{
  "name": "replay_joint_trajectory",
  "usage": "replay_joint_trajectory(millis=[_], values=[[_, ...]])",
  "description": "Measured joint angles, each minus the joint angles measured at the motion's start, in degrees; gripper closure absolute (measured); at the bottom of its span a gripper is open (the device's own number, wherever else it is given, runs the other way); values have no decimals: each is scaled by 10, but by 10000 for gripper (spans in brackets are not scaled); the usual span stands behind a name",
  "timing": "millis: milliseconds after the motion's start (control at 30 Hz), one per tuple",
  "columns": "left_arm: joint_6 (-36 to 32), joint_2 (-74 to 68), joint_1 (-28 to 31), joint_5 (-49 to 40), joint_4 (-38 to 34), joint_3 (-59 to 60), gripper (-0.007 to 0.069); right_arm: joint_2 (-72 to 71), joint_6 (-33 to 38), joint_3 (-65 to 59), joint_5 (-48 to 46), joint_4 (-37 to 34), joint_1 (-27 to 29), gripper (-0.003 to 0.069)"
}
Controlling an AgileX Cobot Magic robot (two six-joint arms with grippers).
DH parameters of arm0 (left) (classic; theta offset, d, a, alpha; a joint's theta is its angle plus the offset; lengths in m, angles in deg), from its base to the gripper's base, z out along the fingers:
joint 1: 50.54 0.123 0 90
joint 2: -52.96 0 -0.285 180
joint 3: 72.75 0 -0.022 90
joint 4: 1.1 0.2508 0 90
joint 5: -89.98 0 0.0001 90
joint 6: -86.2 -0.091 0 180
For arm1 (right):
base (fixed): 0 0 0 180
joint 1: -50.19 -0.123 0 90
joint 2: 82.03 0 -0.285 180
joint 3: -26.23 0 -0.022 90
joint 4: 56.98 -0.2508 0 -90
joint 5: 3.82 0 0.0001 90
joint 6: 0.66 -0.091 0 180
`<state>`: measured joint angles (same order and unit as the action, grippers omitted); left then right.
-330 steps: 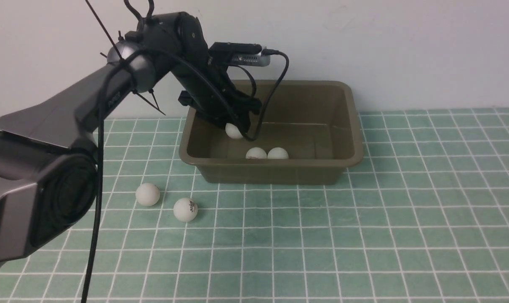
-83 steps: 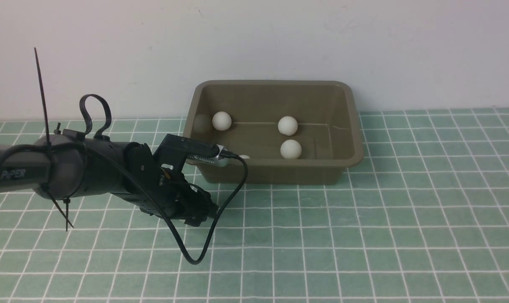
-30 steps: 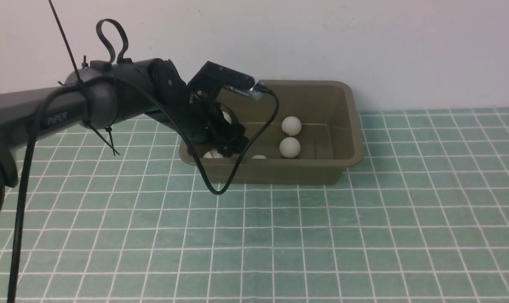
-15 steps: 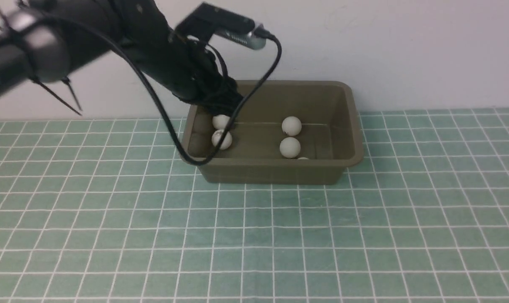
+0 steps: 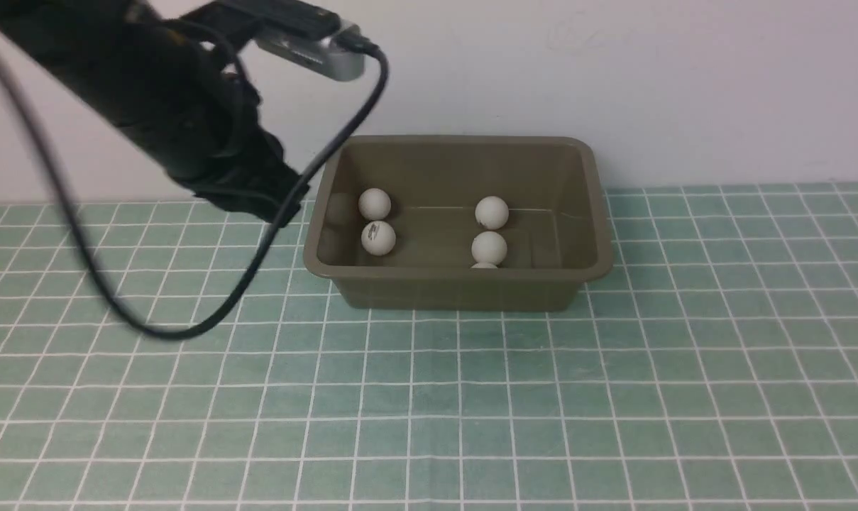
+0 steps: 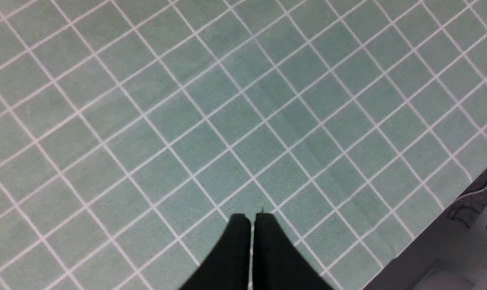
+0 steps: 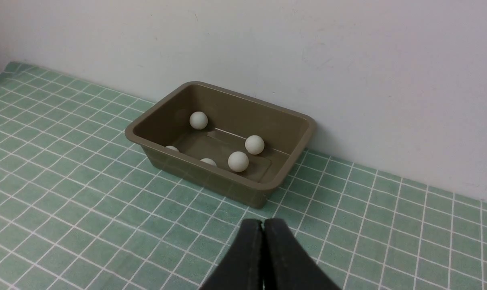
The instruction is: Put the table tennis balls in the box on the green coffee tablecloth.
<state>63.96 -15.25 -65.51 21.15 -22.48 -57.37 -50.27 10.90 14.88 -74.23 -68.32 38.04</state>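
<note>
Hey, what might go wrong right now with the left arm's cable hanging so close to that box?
The black cable droops in a loop in the air just beside the box; it may snag the rim and shift it. Only five balls are visible inside, one barely showing behind the near wall, so a ball may go uncounted.

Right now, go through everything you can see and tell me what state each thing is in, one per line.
box: upright on the cloth, open-topped, holding balls.
table tennis balls: five visible, all lying inside the box, none on the cloth.
green coffee tablecloth: spread flat.
left gripper: shut, empty, raised above the cloth beside the box.
right gripper: shut, empty.
</note>
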Motion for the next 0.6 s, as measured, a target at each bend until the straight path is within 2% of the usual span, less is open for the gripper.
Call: replay_joint_trajectory(millis=[133,267,433,600], values=[[-1,5,0,7,17,0,629,0,0,0,-1,-1,0,676],[-1,76,9,74,40,1,629,0,0,0,-1,0,0,676],[-1,184,62,106,45,1,629,0,0,0,-1,0,0,676],[1,280,148,116,87,13,629,0,0,0,-1,0,0,676]])
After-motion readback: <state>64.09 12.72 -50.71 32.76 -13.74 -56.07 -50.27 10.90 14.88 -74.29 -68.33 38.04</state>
